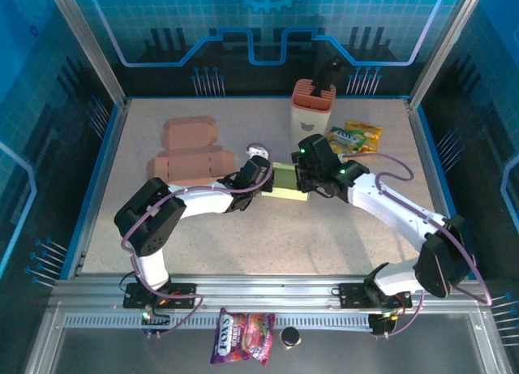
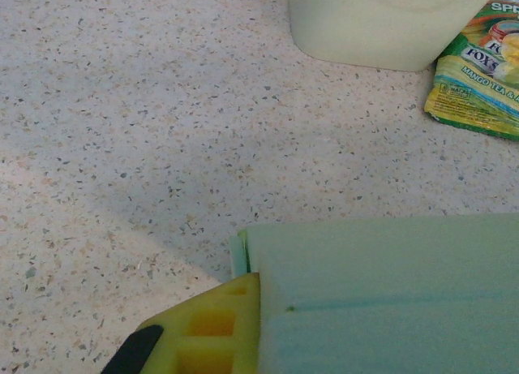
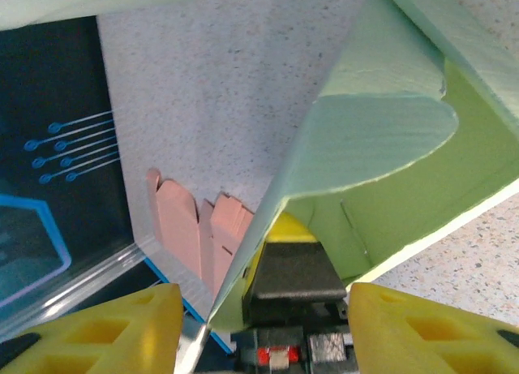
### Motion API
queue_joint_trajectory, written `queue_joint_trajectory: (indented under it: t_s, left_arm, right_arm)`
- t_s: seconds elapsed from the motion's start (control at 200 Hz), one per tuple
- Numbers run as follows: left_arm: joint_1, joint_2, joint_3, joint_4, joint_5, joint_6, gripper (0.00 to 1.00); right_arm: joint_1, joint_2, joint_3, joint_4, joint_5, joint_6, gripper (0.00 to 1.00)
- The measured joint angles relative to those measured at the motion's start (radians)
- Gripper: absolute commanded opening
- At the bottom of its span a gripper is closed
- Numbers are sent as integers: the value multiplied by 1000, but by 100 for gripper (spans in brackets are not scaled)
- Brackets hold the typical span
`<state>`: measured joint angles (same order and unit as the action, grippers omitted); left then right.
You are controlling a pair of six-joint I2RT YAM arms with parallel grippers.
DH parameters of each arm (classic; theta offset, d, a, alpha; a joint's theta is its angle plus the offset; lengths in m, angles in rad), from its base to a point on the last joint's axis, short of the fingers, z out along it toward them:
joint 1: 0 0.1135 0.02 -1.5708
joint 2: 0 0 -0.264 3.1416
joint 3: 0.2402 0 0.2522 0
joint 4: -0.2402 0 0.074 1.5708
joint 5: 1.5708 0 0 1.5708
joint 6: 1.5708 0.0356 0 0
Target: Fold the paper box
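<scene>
Paper box [image 1: 285, 185] sits between both pincers on the worktop [image 1: 203, 236]. Left pincer [image 1: 263, 178] is clamped shut on its near-left edge. Right pincer [image 1: 303, 178] has jaws apart, with the raised flap straight ahead; right does the fold.

The pale green paper box [image 1: 288, 184] is smooth, matt thin card. The speckled beige tabletop [image 1: 243, 244] beneath looks matt and finely grainy. At ten o'clock the flat pink cardboard blanks [image 1: 188, 153] are equally matt, while the yellow-green plastic sweet sachets [image 1: 357, 136] at two o'clock are glossy.
</scene>
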<state>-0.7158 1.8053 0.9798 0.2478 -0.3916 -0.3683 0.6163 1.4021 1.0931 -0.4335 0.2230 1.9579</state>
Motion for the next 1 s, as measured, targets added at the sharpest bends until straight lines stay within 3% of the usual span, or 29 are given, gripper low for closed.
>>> queue_joint_trajectory:
  t_s: [0.2, 0.555, 0.765, 1.0]
  left_arm:
    - [-5, 0, 0, -2, -6, 0, 0]
    - [-6, 0, 0, -3, -6, 0, 0]
    - [-7, -2, 0, -17, -12, -6, 20]
    - [-31, -72, -63, -98, 22, -32, 41]
  right_arm:
    - [-9, 38, 22, 14, -18, 39, 42]
    - [-42, 58, 3, 58, -82, 74, 14]
    - [-51, 51, -32, 92, -117, 91, 0]
    - [-50, 43, -114, 105, -149, 100, 0]
